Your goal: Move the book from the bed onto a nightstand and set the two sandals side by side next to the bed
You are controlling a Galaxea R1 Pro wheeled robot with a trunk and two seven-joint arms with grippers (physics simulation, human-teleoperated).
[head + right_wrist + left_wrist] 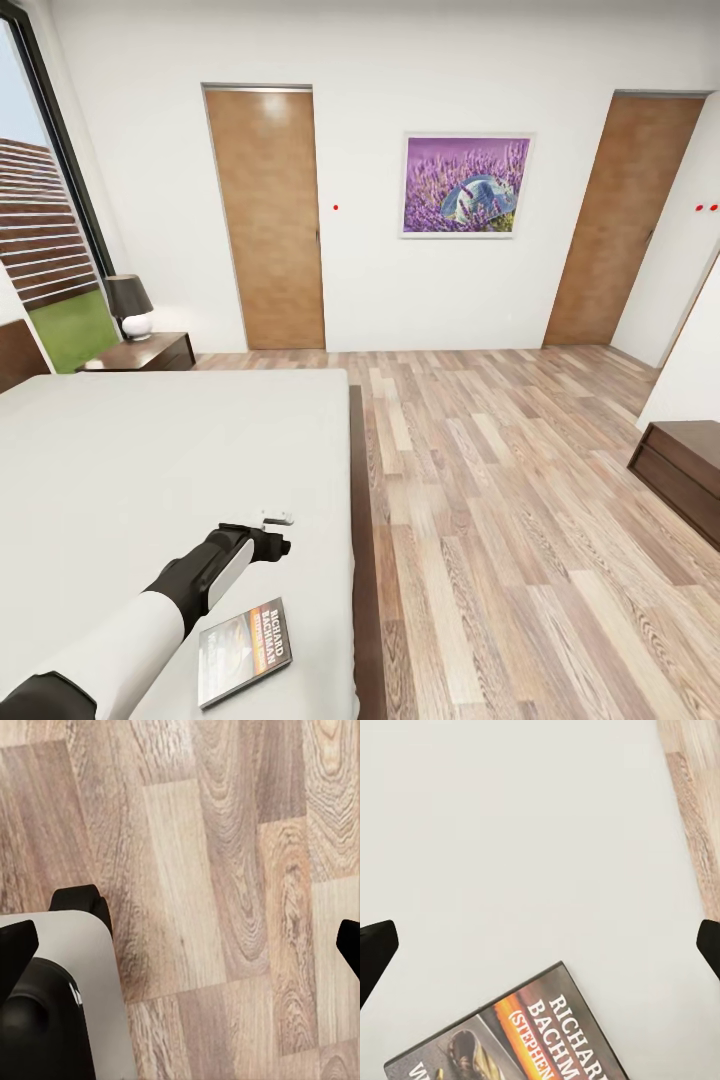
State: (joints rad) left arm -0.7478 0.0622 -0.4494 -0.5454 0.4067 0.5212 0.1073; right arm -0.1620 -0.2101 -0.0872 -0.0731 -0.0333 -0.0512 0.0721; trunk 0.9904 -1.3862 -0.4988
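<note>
**Left gripper over the bed, book just below it**

Standing beside the bed (pixel 150 470) in the bedroom, at the edge that borders the wood-plank floor (pixel 500 520). Reaching out with the left arm over the light-grey mattress; left gripper (pixel 277 535) poised above the sheet, beyond the book (pixel 243 650). In the left wrist view, fingertips (pixel 375 949) spread wide at both edges of the frame, nothing between them but bare mattress, with the book (pixel 521 1039) lying flat just short of them, dark cover up, orange picture and white lettering showing. Lying near the floor-side edge of the bed, close to the robot.

In the right wrist view, right gripper (pixel 180 945) likewise spread wide, fingers (pixel 16 945) at the frame's sides, facing the floor (pixel 225 870), holding nothing.

Far off, by the window (pixel 40 230): a nightstand (pixel 150 352) at the head of the bed, carrying a lamp (pixel 130 305). On the far wall: two brown doors (pixel 268 215) and the purple picture (pixel 466 185) between them. At the right edge: another dark cabinet (pixel 685 470).
</note>
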